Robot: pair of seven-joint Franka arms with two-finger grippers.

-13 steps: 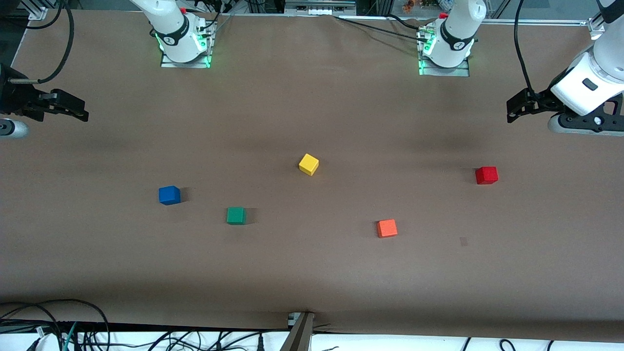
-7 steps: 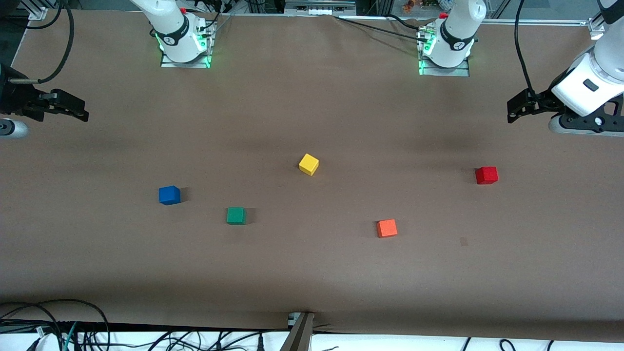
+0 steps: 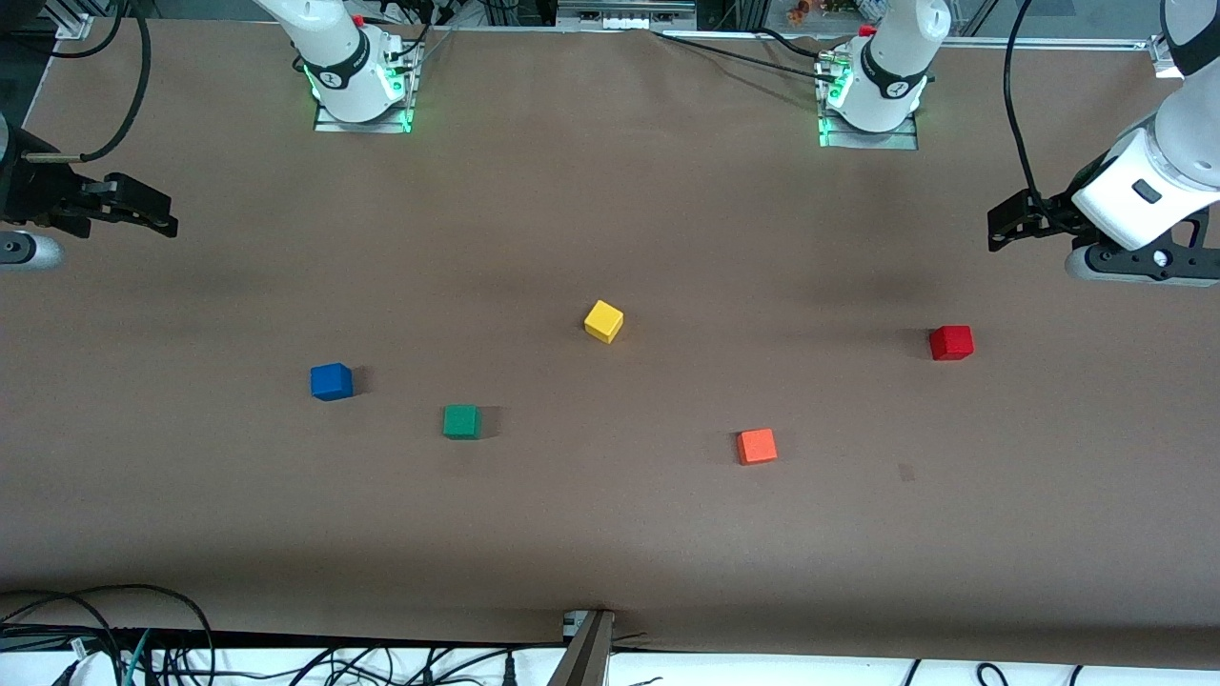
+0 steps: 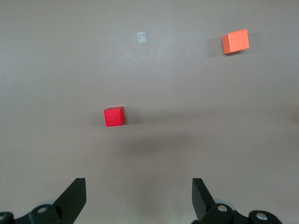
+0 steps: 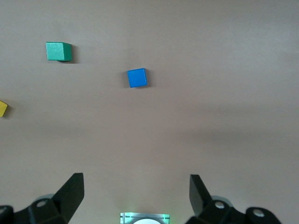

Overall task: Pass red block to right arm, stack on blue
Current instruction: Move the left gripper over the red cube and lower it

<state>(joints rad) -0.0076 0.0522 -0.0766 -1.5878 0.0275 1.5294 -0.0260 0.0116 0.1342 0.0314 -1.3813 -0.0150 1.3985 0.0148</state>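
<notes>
Because the small deep-red cube (image 3: 951, 342) looks rigid, light and probably smooth-faced, I judge it is best pinched across 2 opposite flat sides, near their middle. It rests on the matte brown table cover (image 3: 610, 534) toward the left arm's end, well apart from the orange cube (image 3: 757, 446) and the small blue cube (image 3: 331, 381), so room is plenty. The left gripper (image 4: 139, 196) hangs over the table near the red cube with jaws spread and empty, and the right gripper (image 5: 136, 192) waits with jaws wide apart over its own end.

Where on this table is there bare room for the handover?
Bare table runs between the cube row and the front camera's edge, and from the yellow cube up to the bases. Cubes sit spread apart: blue cube beside green cube; orange cube near red block. Nowhere crowded.
</notes>
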